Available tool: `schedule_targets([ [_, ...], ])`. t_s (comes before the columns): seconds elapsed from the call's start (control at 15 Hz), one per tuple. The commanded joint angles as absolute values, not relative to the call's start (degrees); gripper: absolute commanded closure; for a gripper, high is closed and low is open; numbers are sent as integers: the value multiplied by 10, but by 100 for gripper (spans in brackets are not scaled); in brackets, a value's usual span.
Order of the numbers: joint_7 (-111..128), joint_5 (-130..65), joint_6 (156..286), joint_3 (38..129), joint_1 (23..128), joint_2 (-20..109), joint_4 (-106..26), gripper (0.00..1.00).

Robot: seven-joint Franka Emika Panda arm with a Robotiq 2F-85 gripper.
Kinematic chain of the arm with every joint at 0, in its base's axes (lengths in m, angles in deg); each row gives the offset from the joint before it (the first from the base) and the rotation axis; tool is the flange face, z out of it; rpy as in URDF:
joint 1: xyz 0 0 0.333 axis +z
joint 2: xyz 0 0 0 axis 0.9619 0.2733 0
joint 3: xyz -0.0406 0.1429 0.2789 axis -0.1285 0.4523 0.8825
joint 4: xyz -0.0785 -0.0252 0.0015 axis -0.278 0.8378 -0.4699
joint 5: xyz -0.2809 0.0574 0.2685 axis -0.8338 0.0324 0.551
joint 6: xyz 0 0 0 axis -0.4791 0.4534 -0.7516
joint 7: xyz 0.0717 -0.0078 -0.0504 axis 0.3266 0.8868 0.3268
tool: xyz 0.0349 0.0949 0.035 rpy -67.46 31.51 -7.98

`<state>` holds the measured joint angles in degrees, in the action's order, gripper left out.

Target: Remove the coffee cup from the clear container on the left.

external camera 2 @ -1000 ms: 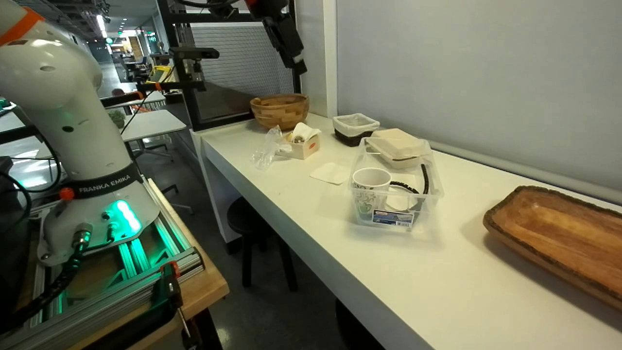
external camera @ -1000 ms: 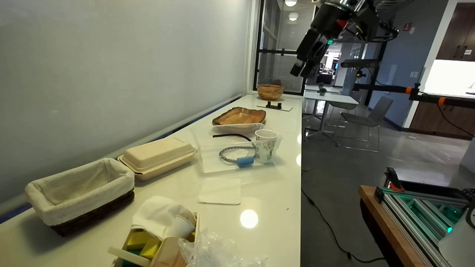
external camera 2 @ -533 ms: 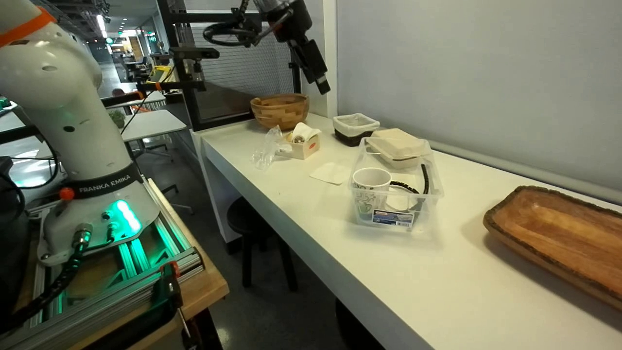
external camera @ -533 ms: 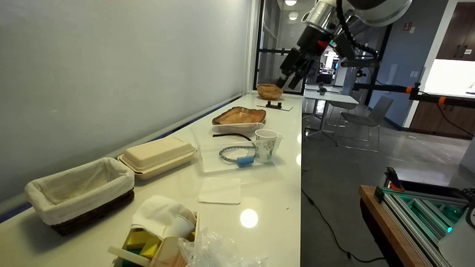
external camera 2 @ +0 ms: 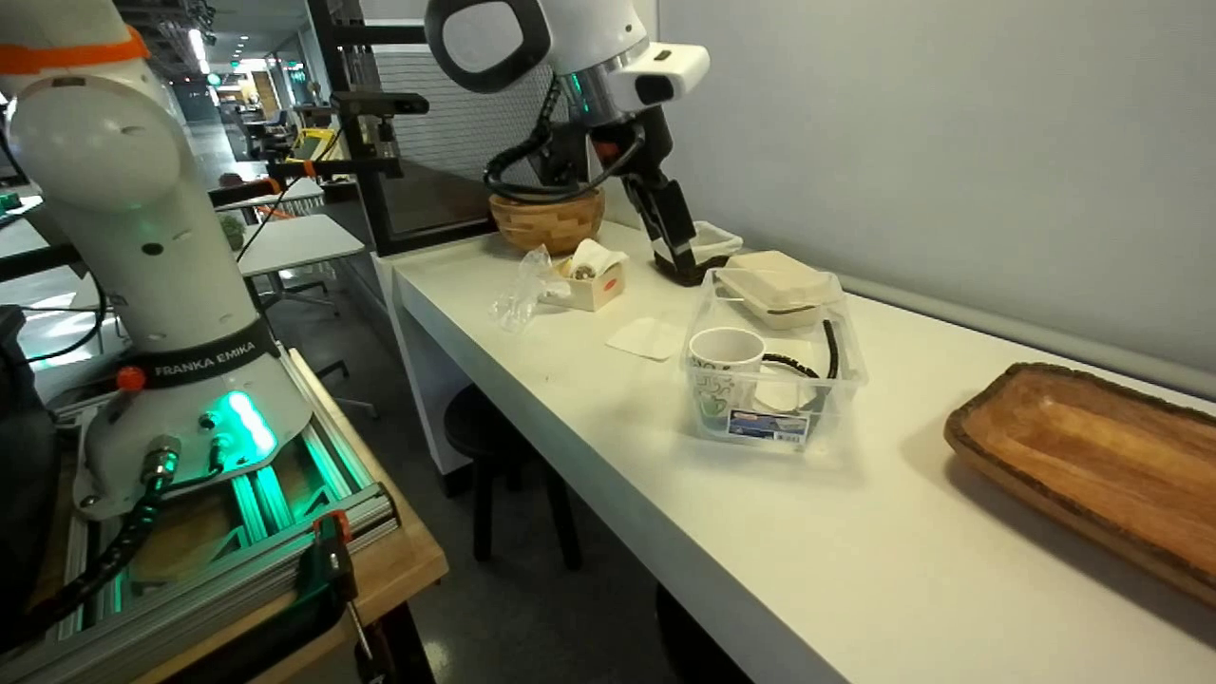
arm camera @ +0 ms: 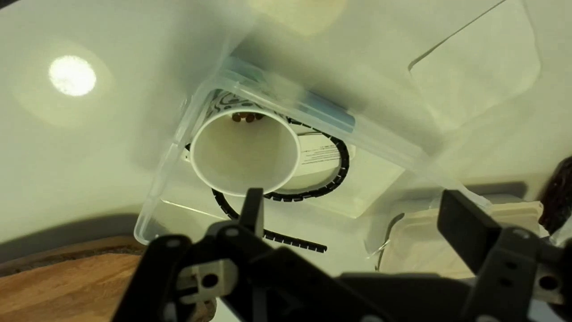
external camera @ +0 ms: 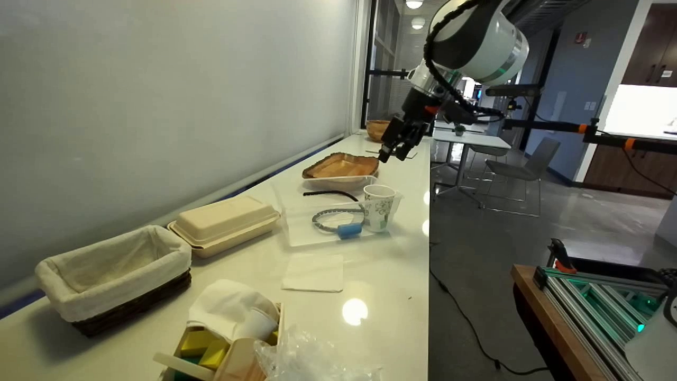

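The white arm (black band lettered FRANKA EMIKA) has a black gripper.

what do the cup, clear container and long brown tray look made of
Cup: probably paper, smooth; thin, rolled-looking rim and printed swirls.
Clear container: likely plastic, fairly glossy; thin, see-through walls and a lipped rim.
Brown tray: seemingly wood, lightly polished; grain-like streaks and a rough, bark-like edge.

Arm stands on its green-lit base, which sits between 8 and 9 o'clock in an exterior view, wrist near 12. Gripper tilted, pointing down toward 7 o'clock in an exterior view. Wrist view has the fingers spread well apart, near 7 and between 3 and 4 o'clock off centre.
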<state>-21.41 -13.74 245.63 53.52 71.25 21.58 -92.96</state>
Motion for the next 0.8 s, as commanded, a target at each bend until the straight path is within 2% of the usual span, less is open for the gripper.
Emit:
schedule_targets([
  [0.0,-301,-29,2442,515,743,300,-871,0],
  [0.27,-349,51,2442,537,726,371,-824,0],
  [0.47,-365,87,2438,555,707,418,-795,22],
  [0.53,-366,94,2438,561,701,432,-788,40],
  [0.67,-367,100,2440,573,689,455,-776,41],
  [0.73,-367,102,2440,579,683,465,-771,50],
])
